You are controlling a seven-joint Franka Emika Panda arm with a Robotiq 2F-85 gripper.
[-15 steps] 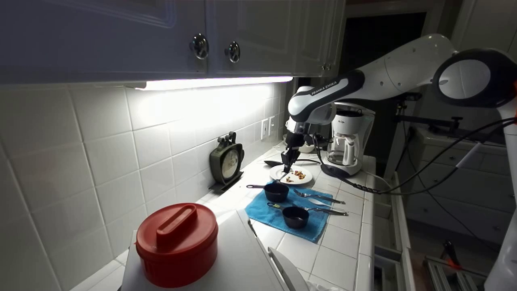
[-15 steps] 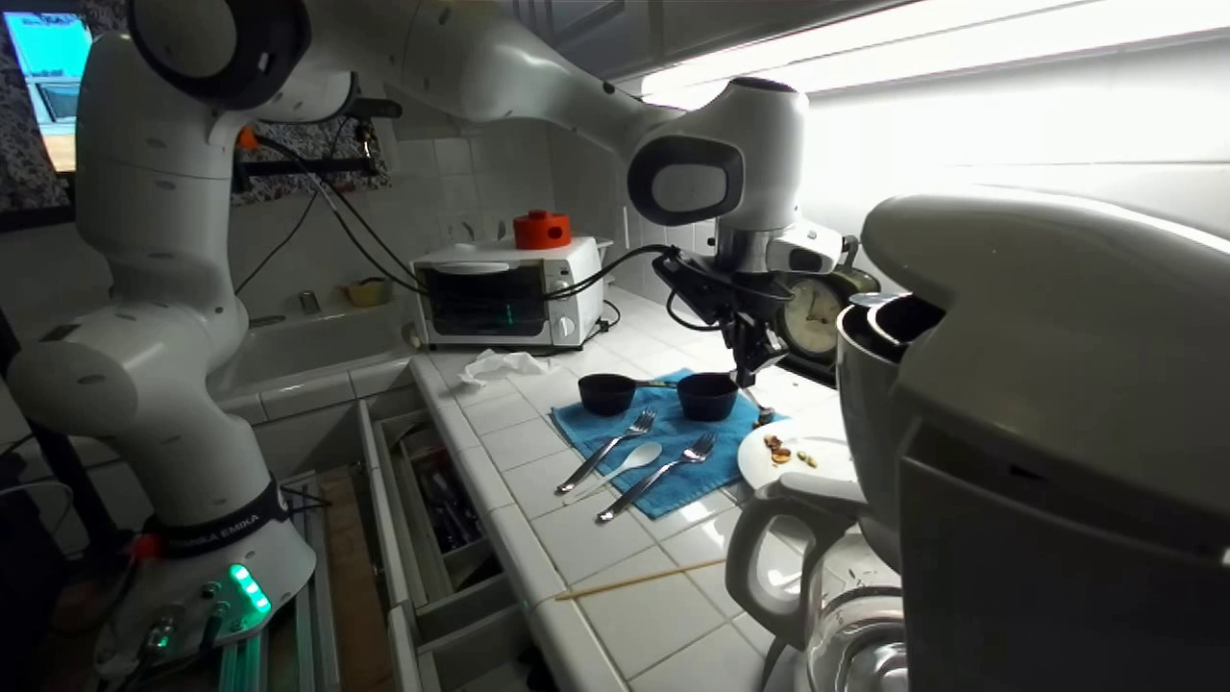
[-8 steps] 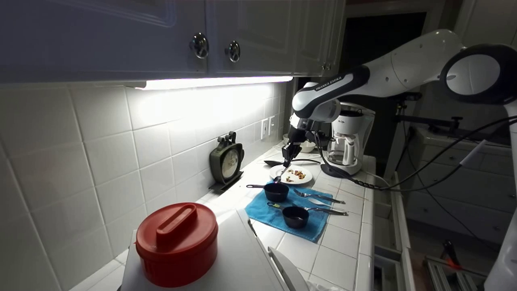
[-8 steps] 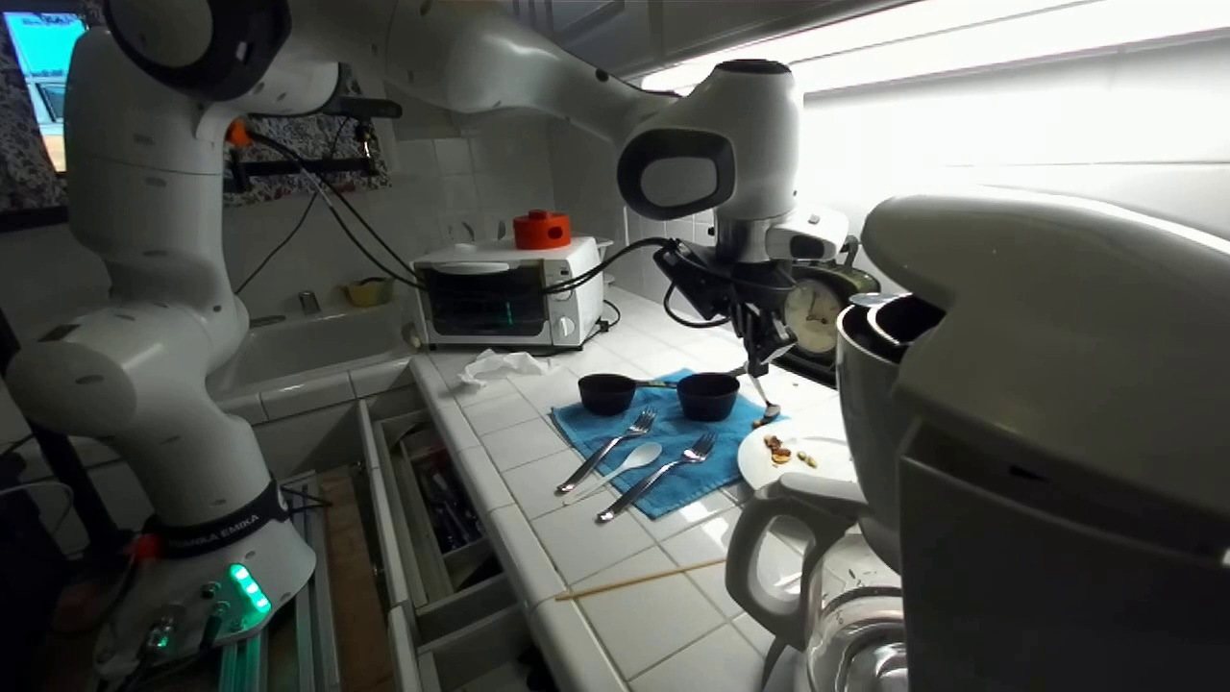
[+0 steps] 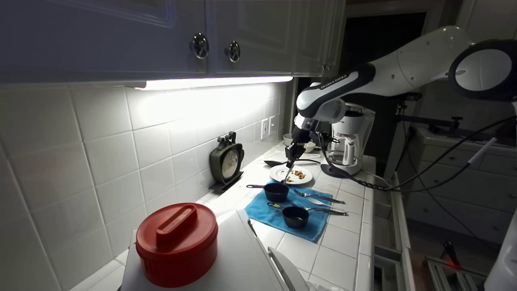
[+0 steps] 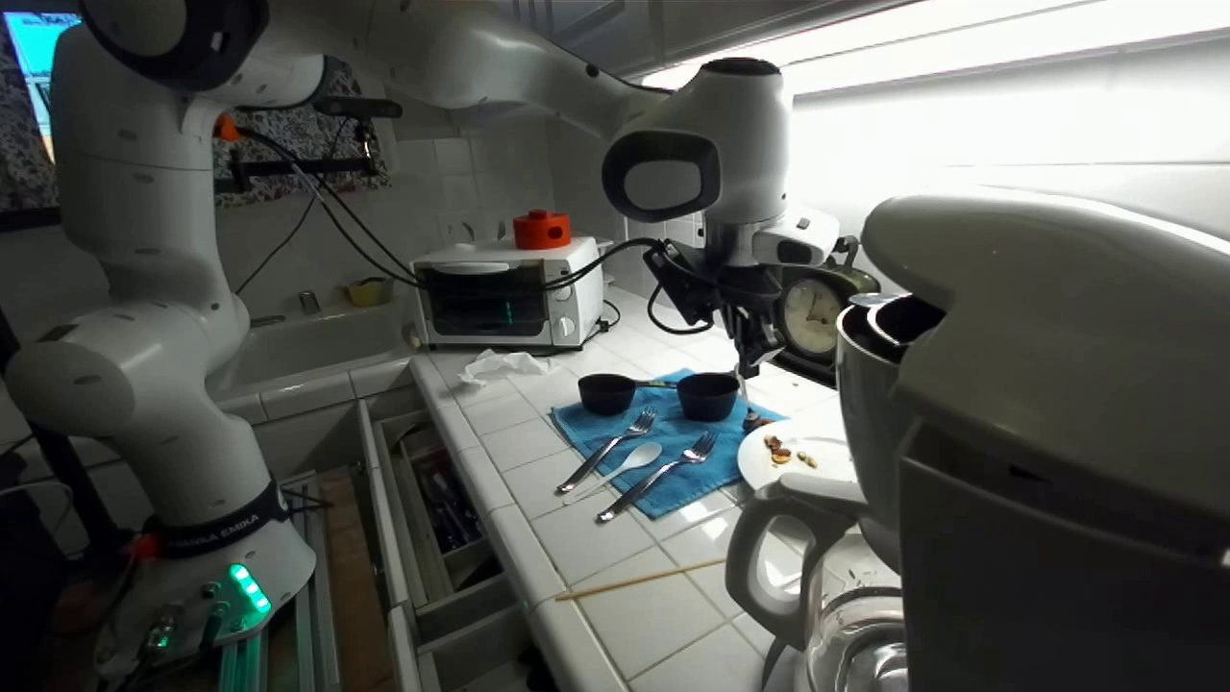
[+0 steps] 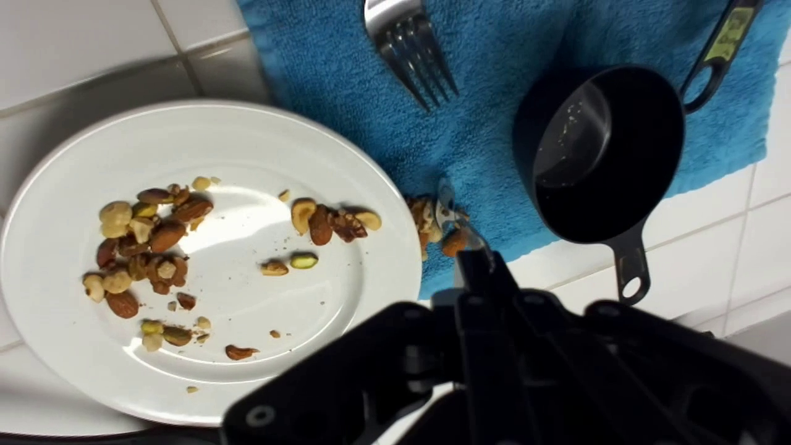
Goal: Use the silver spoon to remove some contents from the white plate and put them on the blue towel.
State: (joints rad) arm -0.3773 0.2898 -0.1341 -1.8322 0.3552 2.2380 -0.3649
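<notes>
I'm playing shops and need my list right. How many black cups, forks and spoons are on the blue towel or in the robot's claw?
Black cups: 2
Forks: 2, lying partly on the blue towel
White spoon: 1
Silver spoon, held by the claw: 1
Total: 6

Counted: one silver spoon (image 7: 445,209) gripped by the pincer (image 7: 486,272), one white plate (image 7: 216,278) beside the pincer, one blue towel (image 7: 494,93) below it, with two black cups (image 6: 606,394) (image 6: 708,397), two forks (image 6: 603,455) (image 6: 653,482) and one white spoon (image 6: 642,456) near the pincer.
</notes>
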